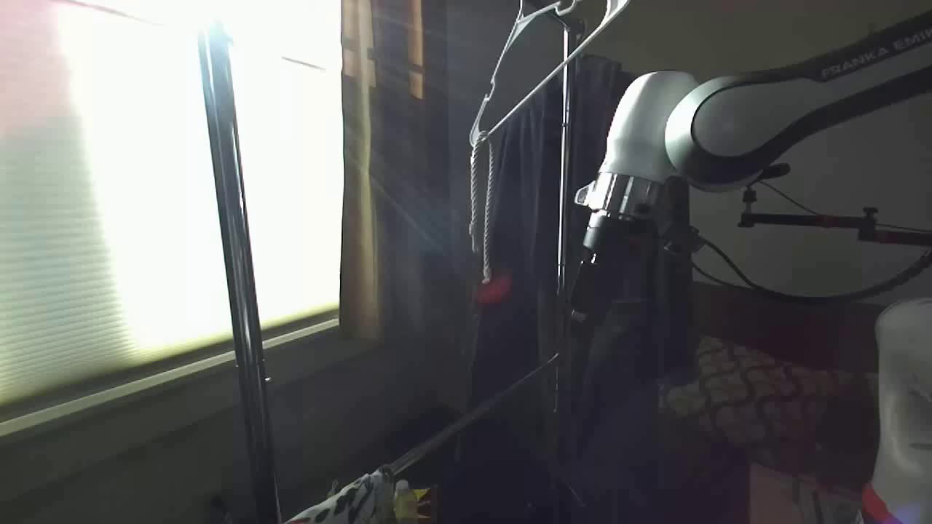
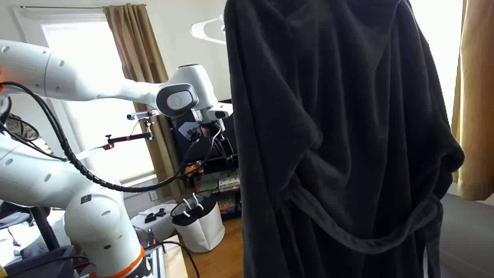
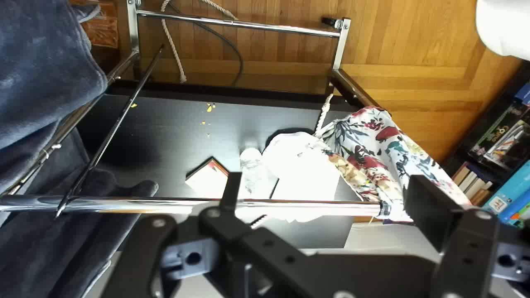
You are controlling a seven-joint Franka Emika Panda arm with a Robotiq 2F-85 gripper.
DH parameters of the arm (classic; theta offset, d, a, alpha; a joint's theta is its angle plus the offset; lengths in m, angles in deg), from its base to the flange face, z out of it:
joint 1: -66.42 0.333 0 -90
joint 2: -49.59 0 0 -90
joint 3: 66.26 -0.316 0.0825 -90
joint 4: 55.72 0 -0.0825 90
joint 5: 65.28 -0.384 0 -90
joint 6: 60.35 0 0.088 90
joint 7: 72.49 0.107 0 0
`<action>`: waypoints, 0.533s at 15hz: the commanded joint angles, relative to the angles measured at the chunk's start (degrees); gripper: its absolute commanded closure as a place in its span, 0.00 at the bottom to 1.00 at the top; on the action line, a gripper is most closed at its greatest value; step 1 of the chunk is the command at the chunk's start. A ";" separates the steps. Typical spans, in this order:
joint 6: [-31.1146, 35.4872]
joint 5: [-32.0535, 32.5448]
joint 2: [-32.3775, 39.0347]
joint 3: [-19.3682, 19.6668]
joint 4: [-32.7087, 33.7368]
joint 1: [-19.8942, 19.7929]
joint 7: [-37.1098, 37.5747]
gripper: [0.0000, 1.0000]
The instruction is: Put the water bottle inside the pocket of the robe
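The water bottle point(image 3: 253, 169) appears as a pale, washed-out shape on a dark surface point(image 3: 174, 124) in the wrist view, beside a bright white cloth. Patterned cloth shows at the bottom of an exterior view. The dark robe point(image 2: 339, 116) hangs large in an exterior view, and its folds fill the left of the wrist view point(image 3: 41, 70). I cannot make out its pocket. My gripper point(image 3: 331, 196) is open and empty, well above the bottle. It points down in both exterior views point(image 1: 580, 306) point(image 2: 227, 148), apart from the robe.
A chrome rack bar point(image 3: 165, 203) crosses below my fingers. Floral cloth point(image 3: 368, 145) hangs at its right end. A small box point(image 3: 209, 180) lies near the bottle. A pale hanger point(image 1: 539, 87) with rope hangs near the arm. A bookshelf point(image 3: 497, 165) stands at the right.
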 commanded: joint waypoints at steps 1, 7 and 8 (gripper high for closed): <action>-0.21 -0.10 0.05 -0.13 0.14 -0.18 -0.10 0.00; 12.23 1.39 16.37 -3.14 10.77 -1.13 3.30 0.00; 13.12 2.33 20.48 -3.91 13.67 -1.82 4.88 0.00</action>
